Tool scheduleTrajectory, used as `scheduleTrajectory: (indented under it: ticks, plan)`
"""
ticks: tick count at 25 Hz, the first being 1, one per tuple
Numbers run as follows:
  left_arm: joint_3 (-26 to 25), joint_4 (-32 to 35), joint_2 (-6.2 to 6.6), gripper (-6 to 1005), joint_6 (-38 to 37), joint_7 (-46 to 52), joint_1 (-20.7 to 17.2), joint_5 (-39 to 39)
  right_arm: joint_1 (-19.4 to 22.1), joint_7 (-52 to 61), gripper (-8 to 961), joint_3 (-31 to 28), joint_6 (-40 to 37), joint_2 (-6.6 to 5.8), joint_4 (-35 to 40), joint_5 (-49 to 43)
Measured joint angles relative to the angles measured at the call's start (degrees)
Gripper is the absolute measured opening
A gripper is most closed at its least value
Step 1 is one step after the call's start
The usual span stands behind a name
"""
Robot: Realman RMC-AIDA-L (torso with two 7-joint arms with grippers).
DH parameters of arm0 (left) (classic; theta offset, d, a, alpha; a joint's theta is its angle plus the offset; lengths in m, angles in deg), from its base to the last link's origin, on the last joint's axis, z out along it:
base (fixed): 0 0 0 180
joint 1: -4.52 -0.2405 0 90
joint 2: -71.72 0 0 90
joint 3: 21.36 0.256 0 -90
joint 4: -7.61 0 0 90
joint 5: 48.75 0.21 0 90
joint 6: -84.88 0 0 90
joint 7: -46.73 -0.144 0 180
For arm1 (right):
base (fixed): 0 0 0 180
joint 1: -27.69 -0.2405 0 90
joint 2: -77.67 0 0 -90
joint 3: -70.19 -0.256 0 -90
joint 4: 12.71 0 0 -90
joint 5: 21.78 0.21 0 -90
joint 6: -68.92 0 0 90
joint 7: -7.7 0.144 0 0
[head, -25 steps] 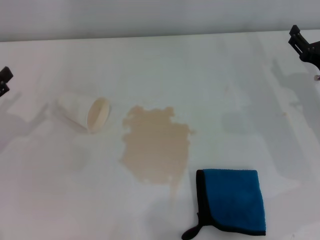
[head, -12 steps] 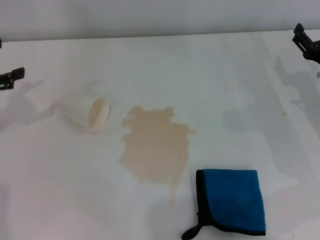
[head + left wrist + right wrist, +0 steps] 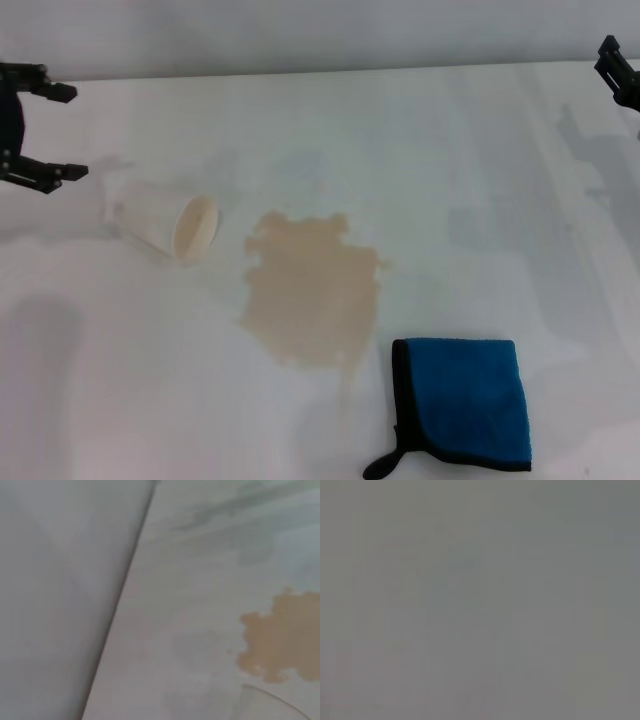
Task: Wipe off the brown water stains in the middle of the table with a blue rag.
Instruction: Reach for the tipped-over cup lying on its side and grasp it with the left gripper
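Left gripper [image 3: 62, 132] jaws apart, empty, hovering at the far-left edge of the worktop [image 3: 420, 130], just beyond a tipped paper cup [image 3: 170, 226]. Right gripper [image 3: 618, 72] barely in view at the far-right corner — jaws cannot tell, and the right wrist view shows only grey. Stain [image 3: 312, 290] sits mid-worktop, a tan blotch with ragged edges and a thin tail, whole and unsmeared; the left wrist view catches part of it next to the cup's rim. Rag [image 3: 468, 400] lies folded flat on the near side, just right of the tail, close to the blotch but apart from it. Progress — nothing done yet: rag not picked up, stain unwiped. Left to do: grasp the rag, carry it over, wipe.
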Motion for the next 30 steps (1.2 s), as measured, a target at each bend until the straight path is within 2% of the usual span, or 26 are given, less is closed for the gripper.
scheduleTrajectory:
  ticks: [5,8,10,12,13,14,15,16,17,19,23,30]
  plan:
    - [0.0,-1.7,-0.3,887,-1.2,-2.0,2.9,6.4,0.0,0.0,870,0.0,-0.6,0.06,0.0,0.0]
    - [0.1,-1.9,-1.41,888,-0.9,-2.1,4.7,13.0,-0.4,-0.1,870,0.0,-1.6,0.15,0.0,0.0]
    - [0.1,-2.4,-2.9,888,0.2,-2.4,5.7,16.4,-0.7,-0.1,870,0.0,-1.7,0.15,-0.1,0.0]
    - [0.1,-3.8,-5.27,888,2.6,-3.6,6.7,19.5,-1.0,-0.1,870,0.0,-1.7,0.15,-0.3,0.0]
    - [0.1,-3.8,-5.27,888,2.6,-3.6,6.7,19.5,-1.1,-0.1,870,0.0,-1.7,0.14,-0.4,0.0]
    - [0.1,-5.4,-7.84,888,6.2,-5.5,7.3,21.4,-1.1,-0.1,870,0.0,-1.7,0.14,-0.5,-0.1]
    - [0.1,-5.7,-8.45,888,7.1,-6.0,7.4,21.7,-1.1,-0.1,870,0.0,-1.7,0.14,-0.6,-0.1]
    - [0.1,-6.4,-9.57,888,8.7,-7.0,7.5,22.3,-1.1,-0.1,870,0.0,-1.7,0.13,-0.7,-0.2]
    - [0.1,-6.4,-9.57,888,8.7,-7.0,7.5,22.3,-1.1,-0.1,870,0.0,-1.7,0.13,-0.8,-0.3]
    - [0.1,-7.7,-11.63,888,10.0,-8.8,7.7,22.8,-1.1,-0.1,870,0.0,-1.7,0.12,-1.3,-0.4]
    - [0.0,-9.1,-12.23,887,10.3,-10.0,7.9,22.3,-0.8,-0.1,870,0.0,-1.7,0.11,-1.9,-0.4]
    - [0.0,-9.4,-12.39,887,14.3,-11.0,9.4,21.9,-0.6,0.0,870,0.0,-1.8,0.11,-1.9,-0.3]
